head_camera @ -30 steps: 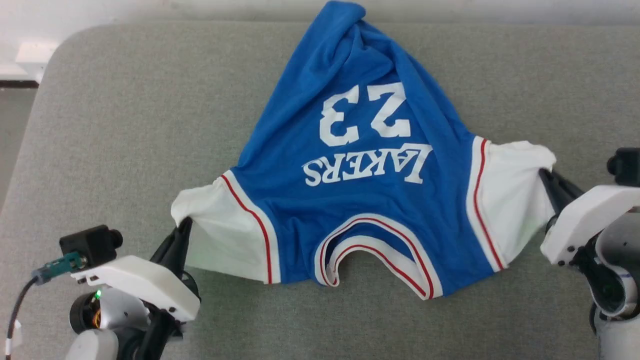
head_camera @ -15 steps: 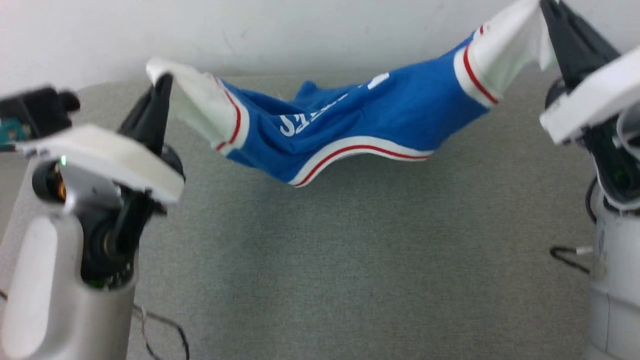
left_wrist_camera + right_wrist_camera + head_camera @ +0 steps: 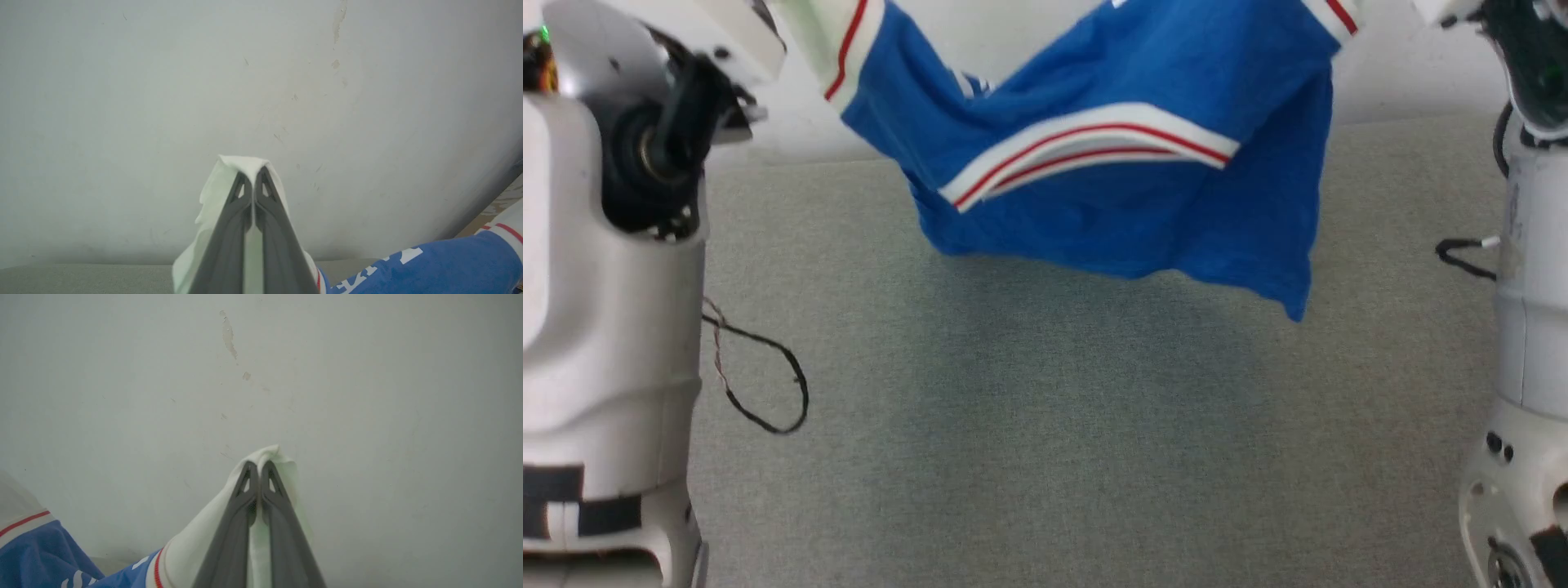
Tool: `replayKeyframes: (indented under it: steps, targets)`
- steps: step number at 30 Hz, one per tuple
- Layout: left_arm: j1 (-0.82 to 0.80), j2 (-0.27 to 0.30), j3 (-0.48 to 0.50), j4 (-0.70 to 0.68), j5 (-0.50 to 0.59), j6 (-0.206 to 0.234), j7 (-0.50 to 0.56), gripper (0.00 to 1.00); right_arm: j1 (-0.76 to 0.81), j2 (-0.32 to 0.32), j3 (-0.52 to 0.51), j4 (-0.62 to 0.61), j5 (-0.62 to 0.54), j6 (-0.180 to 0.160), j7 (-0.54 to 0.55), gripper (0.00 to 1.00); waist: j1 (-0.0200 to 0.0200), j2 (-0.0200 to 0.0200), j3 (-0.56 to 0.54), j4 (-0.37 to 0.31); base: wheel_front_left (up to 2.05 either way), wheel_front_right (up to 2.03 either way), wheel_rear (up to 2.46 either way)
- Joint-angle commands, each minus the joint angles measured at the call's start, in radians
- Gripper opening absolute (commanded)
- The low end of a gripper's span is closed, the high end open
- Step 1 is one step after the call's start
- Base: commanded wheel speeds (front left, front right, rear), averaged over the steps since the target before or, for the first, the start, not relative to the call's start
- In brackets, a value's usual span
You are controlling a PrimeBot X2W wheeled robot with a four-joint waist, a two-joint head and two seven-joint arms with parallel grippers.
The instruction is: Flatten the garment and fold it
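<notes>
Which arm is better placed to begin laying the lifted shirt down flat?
Probably the right. The left gripper and right gripper are each shut on a white sleeve, but the garment hangs lowest at its hem corner on the right, nearest the grey surface.

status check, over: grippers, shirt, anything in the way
Left gripper shut on one white sleeve, right gripper shut on the other. The garment hangs between them above the grey surface, not yet flat. Black cable beside left arm, part of its own wiring.
</notes>
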Motion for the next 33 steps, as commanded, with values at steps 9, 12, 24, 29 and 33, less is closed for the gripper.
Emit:
replayKeyframes:
  steps: [9, 12, 24, 29, 33]
  targets:
    - [-0.199, 0.038, -0.037, 0.207, 0.092, 0.028, -0.014, 0.0, -0.172, 0.0, 0.017, 0.244, -0.118, -0.001, -0.068, 0.0, 0.0, -0.0001, 0.046, -0.034, 0.0, 0.0, 0.0]
    - [-0.256, 0.046, -0.049, 0.242, 0.119, 0.022, -0.046, 0.0, -0.228, 0.002, 0.008, 0.304, -0.156, -0.001, -0.097, 0.0, 0.0, -0.0001, 0.088, -0.041, 0.0, 0.0, 0.0]
    - [-0.515, 0.014, -0.015, 0.267, 0.114, -0.03, -0.239, 0.0, -0.501, 0.006, -0.079, 0.389, -0.366, -0.001, -0.264, 0.0, 0.0, -0.0001, 0.381, -0.027, 0.0, 0.0, 0.0]
    - [-0.571, 0.0, -0.003, 0.291, 0.089, -0.097, -0.333, 0.0, -0.552, 0.003, -0.131, 0.406, -0.443, -0.001, -0.337, 0.0, 0.0, -0.0001, 0.457, -0.004, 0.0, 0.0, 0.0]
    - [-0.609, -0.016, 0.01, 0.329, 0.059, -0.156, -0.41, 0.0, -0.591, -0.014, -0.153, 0.421, -0.506, -0.001, -0.411, 0.0, 0.0, -0.0001, 0.523, 0.019, 0.0, 0.0, 0.0]
